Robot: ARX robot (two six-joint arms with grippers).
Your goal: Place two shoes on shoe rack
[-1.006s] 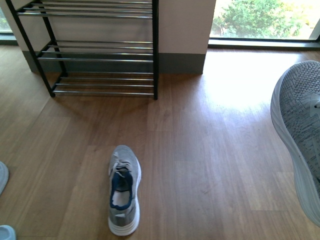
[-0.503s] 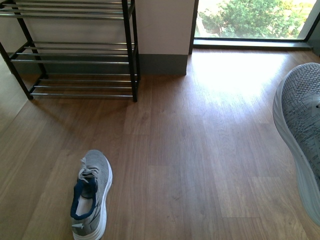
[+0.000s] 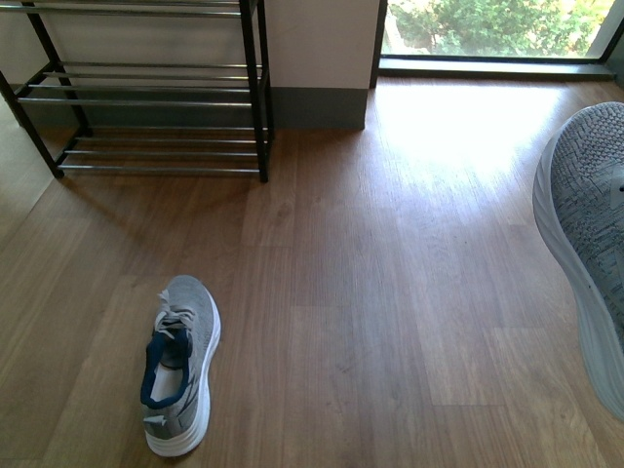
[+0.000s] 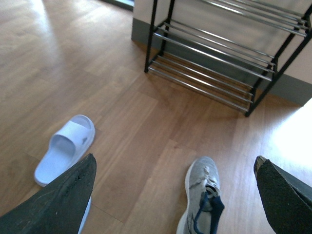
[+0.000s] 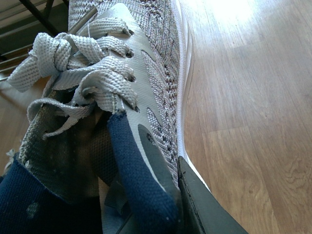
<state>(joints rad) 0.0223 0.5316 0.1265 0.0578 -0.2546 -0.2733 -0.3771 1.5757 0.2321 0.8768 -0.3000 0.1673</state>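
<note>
One grey knit sneaker (image 3: 180, 366) lies on the wooden floor, toe towards the shoe rack (image 3: 146, 97), roughly a shoe's length short of it. My right gripper (image 5: 161, 195) is shut on the collar of the other grey knit sneaker (image 5: 146, 73), which hangs at the front view's right edge (image 3: 590, 224), off the floor. My left gripper (image 4: 174, 165) is open above the floor, and the lying sneaker (image 4: 202, 195) shows between its fingers. A pale blue slide (image 4: 66, 148) lies on the floor beside it. The rack (image 4: 219, 63) has nothing on the tiers in view.
A white wall with grey skirting (image 3: 322, 58) stands behind the rack's right end. A floor-level window (image 3: 487, 24) with greenery outside lies beyond it. Sunlit wooden floor (image 3: 390, 292) stretches between the two sneakers.
The front view has swung right: the rack and the lying sneaker slid left in it, then the rack rose slightly. The held sneaker stays at the right edge.
</note>
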